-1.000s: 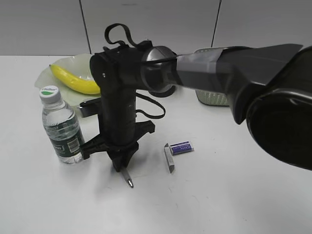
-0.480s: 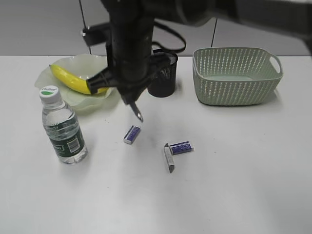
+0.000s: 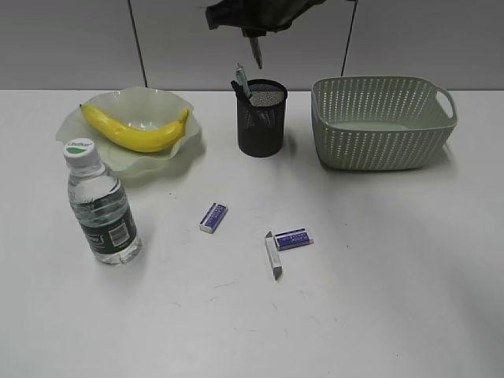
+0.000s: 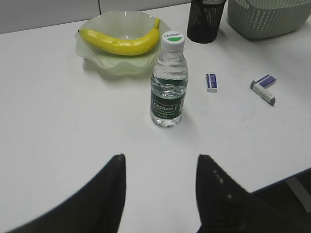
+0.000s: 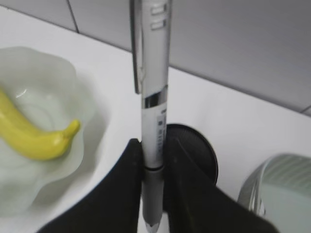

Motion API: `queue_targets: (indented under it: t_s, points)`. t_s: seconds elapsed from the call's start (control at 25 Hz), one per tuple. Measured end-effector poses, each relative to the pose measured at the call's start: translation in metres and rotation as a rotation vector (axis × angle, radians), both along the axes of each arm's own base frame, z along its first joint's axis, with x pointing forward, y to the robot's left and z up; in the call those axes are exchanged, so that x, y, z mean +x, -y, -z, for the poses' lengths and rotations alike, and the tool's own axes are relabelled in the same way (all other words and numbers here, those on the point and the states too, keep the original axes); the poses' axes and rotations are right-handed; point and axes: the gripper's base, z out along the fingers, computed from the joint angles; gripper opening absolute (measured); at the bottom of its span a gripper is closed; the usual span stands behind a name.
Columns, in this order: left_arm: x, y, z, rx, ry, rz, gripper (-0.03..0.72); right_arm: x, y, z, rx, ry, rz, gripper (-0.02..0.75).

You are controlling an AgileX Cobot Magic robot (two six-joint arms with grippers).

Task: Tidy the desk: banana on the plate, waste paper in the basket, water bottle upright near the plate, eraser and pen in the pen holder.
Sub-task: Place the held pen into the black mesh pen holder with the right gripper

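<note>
One slim, stiff silver pen (image 5: 154, 116), likely slippery, pinched mid-barrel by the right gripper (image 5: 152, 194) above the black mesh pen holder (image 3: 262, 118); left gripper (image 4: 160, 194) gapes empty.

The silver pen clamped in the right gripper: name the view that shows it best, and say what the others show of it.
The right wrist view: the silver pen fills the frame, upright, tip down, pinched by the right gripper above the black wire-mesh pen holder. The exterior view shows only its tip below the gripper at the top edge. The left wrist view does not show it.
</note>
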Motion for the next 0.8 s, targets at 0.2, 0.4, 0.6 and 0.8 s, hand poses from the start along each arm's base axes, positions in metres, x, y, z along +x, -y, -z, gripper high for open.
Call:
queue_targets:
  t_s: [0.2,0.4,0.6,0.8]
  points:
    - [0.000,0.000,0.000,0.000,0.000,0.000,0.352,0.024,0.006,0.031,-0.003,0.045,-0.005,0.115]
    - [0.000,0.000,0.000,0.000,0.000,0.000,0.352,0.036,0.011,0.065,-0.041,0.009,0.006,0.115]
    - [0.000,0.000,0.000,0.000,0.000,0.000,0.352,0.039,0.014,0.077,-0.058,-0.007,0.013,0.118]
    - [0.000,0.000,0.000,0.000,0.000,0.000,0.352,0.040,0.015,0.076,-0.059,-0.006,0.014,0.280]
